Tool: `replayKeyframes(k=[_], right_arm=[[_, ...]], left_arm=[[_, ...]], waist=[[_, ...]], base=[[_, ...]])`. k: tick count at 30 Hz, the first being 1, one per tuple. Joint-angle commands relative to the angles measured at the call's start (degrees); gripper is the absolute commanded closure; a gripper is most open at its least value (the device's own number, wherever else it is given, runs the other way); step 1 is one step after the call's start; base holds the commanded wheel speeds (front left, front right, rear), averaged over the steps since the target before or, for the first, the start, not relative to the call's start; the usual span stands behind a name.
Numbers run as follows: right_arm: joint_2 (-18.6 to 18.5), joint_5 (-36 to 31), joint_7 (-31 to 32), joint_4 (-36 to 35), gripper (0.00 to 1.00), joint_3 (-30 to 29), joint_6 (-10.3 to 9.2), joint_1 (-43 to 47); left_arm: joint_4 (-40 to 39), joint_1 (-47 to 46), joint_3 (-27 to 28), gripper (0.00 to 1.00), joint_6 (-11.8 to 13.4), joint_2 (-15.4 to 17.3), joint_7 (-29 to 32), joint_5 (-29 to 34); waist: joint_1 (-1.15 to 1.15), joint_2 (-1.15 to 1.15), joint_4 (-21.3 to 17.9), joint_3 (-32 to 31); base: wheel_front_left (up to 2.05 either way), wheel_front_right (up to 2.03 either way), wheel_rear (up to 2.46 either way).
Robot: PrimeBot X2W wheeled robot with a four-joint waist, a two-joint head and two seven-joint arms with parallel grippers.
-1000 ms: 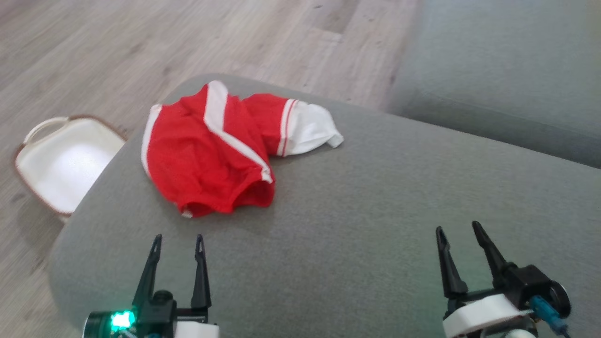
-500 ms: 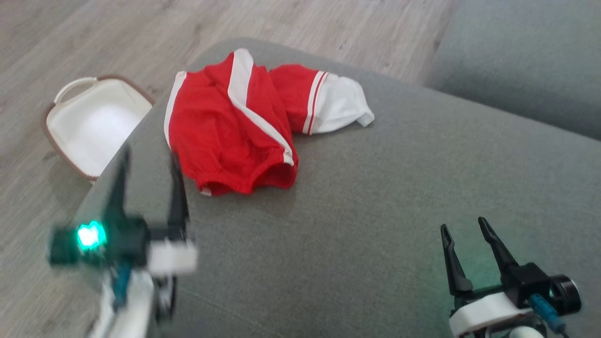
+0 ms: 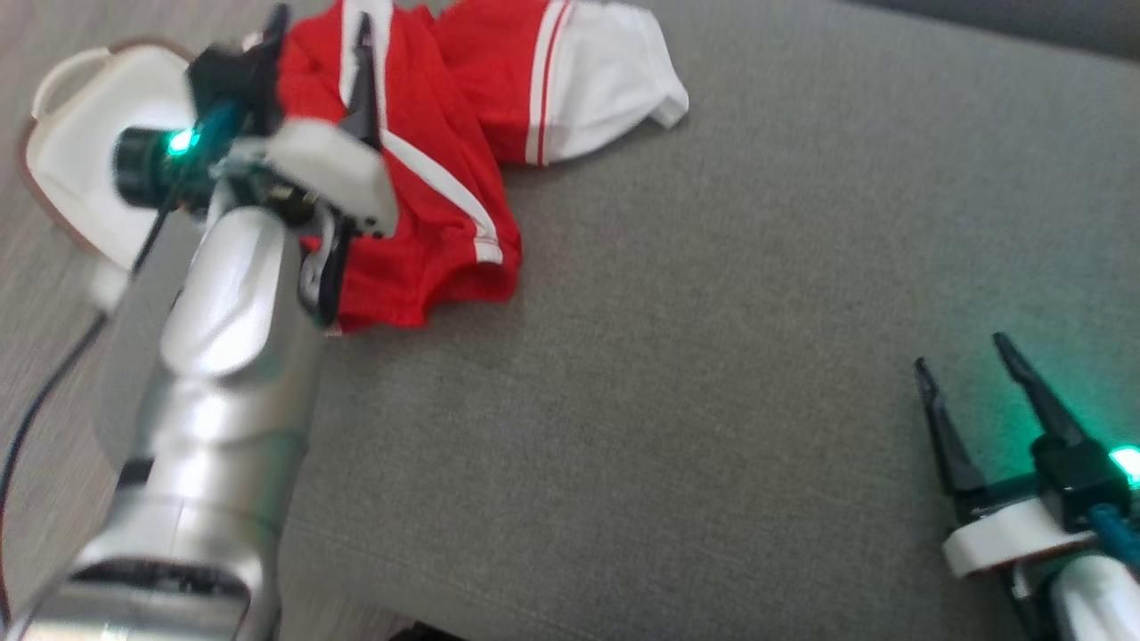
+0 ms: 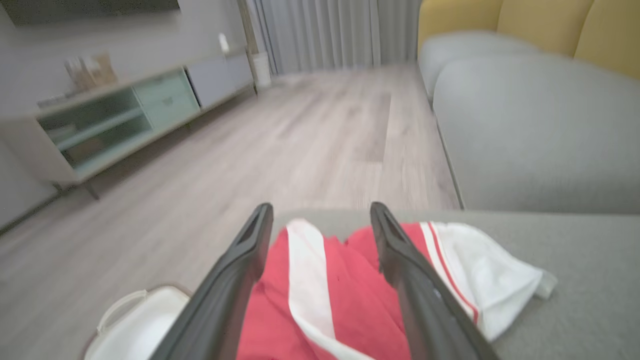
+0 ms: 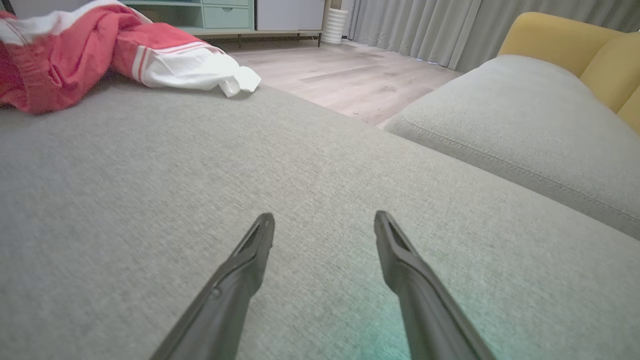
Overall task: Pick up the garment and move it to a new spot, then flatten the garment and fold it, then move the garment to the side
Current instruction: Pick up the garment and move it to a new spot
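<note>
– So, where does the garment (image 3: 445,205) lie?
– Crumpled on the far left corner of the grey sofa cushion (image 3: 712,374). It is red with white stripes, and a white part trails off to the right.
– And the left gripper (image 3: 322,20)?
– It hangs over the garment's left part, its two dark fingers (image 4: 235,280) spread wide and gripping nothing. In the left wrist view the red cloth and one white stripe show in the gap between the fingers, lower down; whether the tips touch the cloth I cannot tell.
– The right gripper (image 3: 960,352)?
– Near right, low over the cushion, well apart from the garment. Its fingers are spread wide too, and hold nothing.
– Anything else nearby?
– A white basket (image 3: 62,151) with a brown rim sits on the wooden floor (image 4: 300,140), just left of the cushion's far corner.
</note>
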Motion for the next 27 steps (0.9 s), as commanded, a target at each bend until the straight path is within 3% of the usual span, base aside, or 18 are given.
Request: replayKeyframes(k=[1,8,15,16,20,27], right_arm=[[-2.18,-0.46,-0.68,-2.50,0.00,0.82,0.42,-1.20],[-5.76,-0.34,-0.68,-4.18,0.00,1.21,0.42,-2.50],[-6.52,-0.01,-0.68,-4.28,0.00,2.08,0.42,-4.35],[-6.55,0.05,-0.68,-4.24,0.00,2.03,0.42,-4.56],[-6.08,0.19,-0.68,-3.58,0.00,1.68,0.42,-4.72],[-0.69,0.50,-0.68,-1.70,0.00,2.26,0.42,-4.48]], left_arm=[[3.10,-4.16,1.23,0.00,-0.91,1.28,4.53,-0.78],[18.08,-10.17,-0.71,0.00,-3.06,-0.64,16.98,-4.78],[24.61,-10.50,-1.10,0.00,-3.50,-0.96,17.69,-7.85],[24.93,-10.66,-1.18,1.00,-3.69,-0.97,16.81,-8.23],[25.27,-12.37,-2.14,1.00,-4.19,-0.89,11.48,-7.97],[23.12,-18.15,-4.36,1.00,-5.29,2.25,3.00,-6.29]], waist=[[-0.02,0.00,-0.14,4.10],[-0.02,0.00,0.35,9.04],[-0.02,0.00,-0.23,10.44],[-0.02,0.00,-0.28,10.53],[-0.02,0.00,-0.41,9.38],[-0.02,0.00,-2.47,0.77]], base=[[0.00,0.00,0.00],[0.00,0.00,0.00],[0.00,0.00,0.00],[0.00,0.00,0.00],[0.00,0.00,0.00],[0.00,0.00,0.00]])
